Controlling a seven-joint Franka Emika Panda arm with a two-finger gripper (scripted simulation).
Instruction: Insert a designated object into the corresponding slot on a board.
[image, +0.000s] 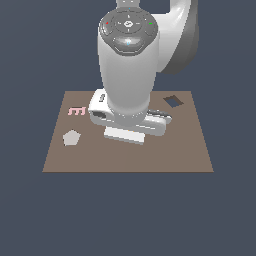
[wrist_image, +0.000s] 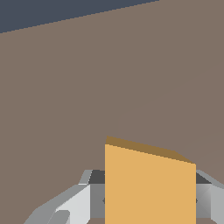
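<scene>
The orange square block (wrist_image: 149, 183) is a flat piece with a lighter broad face and a darker narrow edge, and in the wrist view it sits between the grey fingers (wrist_image: 74, 203) of the hand, above the bare brown board (wrist_image: 65, 87). The board (image: 165, 150) is a large flat brown rectangular panel. Its slot (image: 173, 101), a small dark square hole turned like a diamond, lies near the board's far corner on the exterior view's right.
</scene>
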